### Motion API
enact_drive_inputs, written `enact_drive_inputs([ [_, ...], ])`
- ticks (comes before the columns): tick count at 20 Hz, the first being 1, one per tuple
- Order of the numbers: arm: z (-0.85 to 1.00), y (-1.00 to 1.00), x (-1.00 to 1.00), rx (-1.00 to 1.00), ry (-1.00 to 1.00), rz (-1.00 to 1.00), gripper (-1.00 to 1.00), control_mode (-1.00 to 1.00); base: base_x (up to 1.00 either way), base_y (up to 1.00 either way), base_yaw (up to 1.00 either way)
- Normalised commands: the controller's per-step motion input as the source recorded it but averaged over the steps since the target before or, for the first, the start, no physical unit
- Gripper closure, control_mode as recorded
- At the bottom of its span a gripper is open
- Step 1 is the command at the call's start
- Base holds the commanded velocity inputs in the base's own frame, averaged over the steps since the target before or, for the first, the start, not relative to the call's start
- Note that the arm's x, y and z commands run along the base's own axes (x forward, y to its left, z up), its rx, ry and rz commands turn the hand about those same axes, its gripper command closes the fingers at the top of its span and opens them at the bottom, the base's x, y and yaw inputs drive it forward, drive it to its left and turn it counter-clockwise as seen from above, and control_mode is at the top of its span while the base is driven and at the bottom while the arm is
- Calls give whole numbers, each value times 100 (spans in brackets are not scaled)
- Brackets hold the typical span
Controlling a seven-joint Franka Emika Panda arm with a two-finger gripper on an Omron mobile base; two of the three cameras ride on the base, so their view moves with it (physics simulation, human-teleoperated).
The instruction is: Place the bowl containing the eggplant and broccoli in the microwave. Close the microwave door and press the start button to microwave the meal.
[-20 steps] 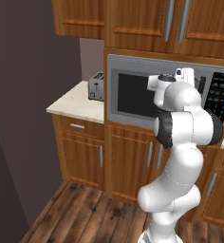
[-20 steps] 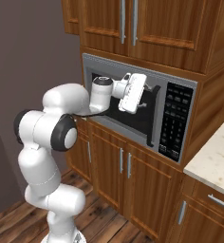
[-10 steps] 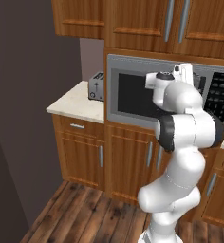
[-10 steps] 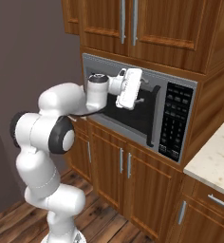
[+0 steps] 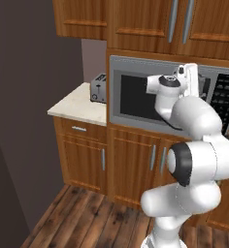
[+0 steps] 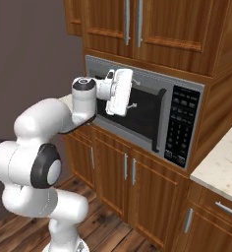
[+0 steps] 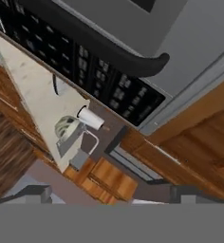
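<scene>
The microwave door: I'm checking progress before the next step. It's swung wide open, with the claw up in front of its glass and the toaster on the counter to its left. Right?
Not quite: the microwave door is shut, flush with the microwave, as the right base view shows. The rest holds: the claw is in front of its glass, jaws open, and the toaster stands on the counter to the left.

**Kitchen count**

1 microwave (image 6: 152,115) with 1 closed microwave door (image 6: 137,110), 1 black bar handle (image 6: 161,120) and 1 keypad panel (image 6: 181,123). 1 toaster (image 5: 99,88) on 1 counter (image 5: 77,104). 1 drawer (image 5: 79,129) below it. 1 white paper towel roll.
</scene>
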Motion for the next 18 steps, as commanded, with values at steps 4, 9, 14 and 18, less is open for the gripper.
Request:
enact_drive_inputs([
  [4,0,-7,-100,2,-8,26,-100,-100,0,0,0],
  [9,-5,-9,-94,18,-35,19,-100,-100,0,0,0],
  [14,-8,-4,-68,40,-64,3,-100,-100,0,0,0],
  [18,0,-9,-44,50,-66,0,-100,-100,0,0,0],
])
